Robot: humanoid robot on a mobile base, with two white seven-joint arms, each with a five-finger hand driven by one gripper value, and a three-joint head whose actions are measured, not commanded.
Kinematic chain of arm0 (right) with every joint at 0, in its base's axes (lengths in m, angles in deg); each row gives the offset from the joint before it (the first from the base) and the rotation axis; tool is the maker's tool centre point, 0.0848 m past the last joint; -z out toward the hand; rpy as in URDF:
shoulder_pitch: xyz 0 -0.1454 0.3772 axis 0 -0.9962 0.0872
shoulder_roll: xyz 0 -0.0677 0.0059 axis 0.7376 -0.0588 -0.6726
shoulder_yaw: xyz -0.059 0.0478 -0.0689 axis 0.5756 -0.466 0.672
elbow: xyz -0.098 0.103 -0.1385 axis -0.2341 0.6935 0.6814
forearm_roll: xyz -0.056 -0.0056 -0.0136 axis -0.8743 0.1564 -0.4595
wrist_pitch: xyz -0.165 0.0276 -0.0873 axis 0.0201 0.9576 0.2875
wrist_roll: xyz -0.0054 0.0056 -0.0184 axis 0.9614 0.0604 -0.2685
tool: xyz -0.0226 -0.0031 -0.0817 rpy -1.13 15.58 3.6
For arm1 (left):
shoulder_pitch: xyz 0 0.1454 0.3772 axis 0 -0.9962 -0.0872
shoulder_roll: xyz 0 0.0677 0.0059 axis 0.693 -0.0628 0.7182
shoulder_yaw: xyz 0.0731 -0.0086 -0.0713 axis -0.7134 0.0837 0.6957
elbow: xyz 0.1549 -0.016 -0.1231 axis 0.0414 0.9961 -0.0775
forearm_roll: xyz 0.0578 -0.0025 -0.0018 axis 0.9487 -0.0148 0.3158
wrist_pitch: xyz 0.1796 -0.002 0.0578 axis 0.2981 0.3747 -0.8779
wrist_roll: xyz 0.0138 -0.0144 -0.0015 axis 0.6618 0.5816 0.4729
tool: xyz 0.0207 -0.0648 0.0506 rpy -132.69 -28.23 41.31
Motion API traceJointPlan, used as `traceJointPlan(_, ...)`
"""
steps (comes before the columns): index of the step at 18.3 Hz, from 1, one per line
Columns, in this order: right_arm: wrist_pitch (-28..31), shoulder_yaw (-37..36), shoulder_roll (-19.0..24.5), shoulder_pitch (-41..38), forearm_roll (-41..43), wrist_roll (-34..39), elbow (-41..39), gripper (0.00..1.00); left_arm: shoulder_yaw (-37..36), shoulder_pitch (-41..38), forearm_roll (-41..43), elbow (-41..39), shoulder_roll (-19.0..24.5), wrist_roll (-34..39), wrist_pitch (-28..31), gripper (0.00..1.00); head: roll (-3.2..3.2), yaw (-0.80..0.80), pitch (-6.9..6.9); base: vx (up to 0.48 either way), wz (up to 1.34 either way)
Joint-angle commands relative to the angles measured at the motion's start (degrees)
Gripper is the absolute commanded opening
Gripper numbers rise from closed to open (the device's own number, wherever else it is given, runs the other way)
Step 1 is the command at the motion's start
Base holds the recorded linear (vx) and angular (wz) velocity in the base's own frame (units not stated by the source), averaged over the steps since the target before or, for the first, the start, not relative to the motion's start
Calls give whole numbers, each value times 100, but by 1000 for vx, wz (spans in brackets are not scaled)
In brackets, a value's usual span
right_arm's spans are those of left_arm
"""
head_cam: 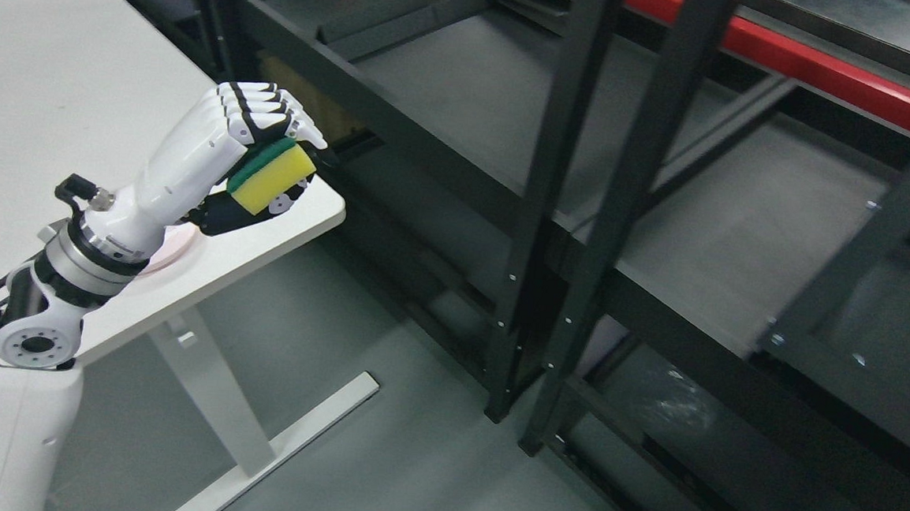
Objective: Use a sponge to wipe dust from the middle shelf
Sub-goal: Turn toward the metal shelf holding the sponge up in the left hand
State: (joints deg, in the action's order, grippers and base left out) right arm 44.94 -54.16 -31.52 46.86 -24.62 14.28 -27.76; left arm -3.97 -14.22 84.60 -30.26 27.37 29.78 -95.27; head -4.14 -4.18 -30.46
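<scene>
sponge (272, 177) is clamped in the left hand (252, 148) above the white table's (54, 89) corner; the middle shelf (472, 106) is not yet reached, wiping remains.

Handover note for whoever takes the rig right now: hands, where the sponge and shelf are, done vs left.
Left hand: shut on the sponge, yellow with a green scrub side, held over the corner of the white table.
Right hand: not in view.
Shelf: dark metal rack to the right of the table; the sponge is apart from it, not touching any board.
Done: sponge is picked up.
Left: carry it across to the middle shelf and wipe. No dust is discernible from this view.
</scene>
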Motion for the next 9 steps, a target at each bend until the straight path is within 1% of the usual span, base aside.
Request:
traceJointPlan(1, 415, 0, -100, 1, 0, 9, -100, 100, -346, 648, 1399, 7, -511, 2, 4, 0, 0, 0, 0, -228, -926)
traceJointPlan(4, 415, 0, -100, 1, 0, 0, -100, 100, -442, 1158, 2112, 7, -783, -42, 4, 1, 0, 0, 0, -230, -1000)
traceJointPlan(6, 415, 0, -100, 1, 0, 9, -100, 100, -959, 1282, 2184, 7, -802, -165, 4, 1, 0, 0, 1, -167, -1060)
traceJointPlan(9, 415, 0, -100, 1, 0, 9, -100, 100, -1075, 1466, 2193, 25, -802, -253, 4, 1, 0, 0, 2, -131, -913)
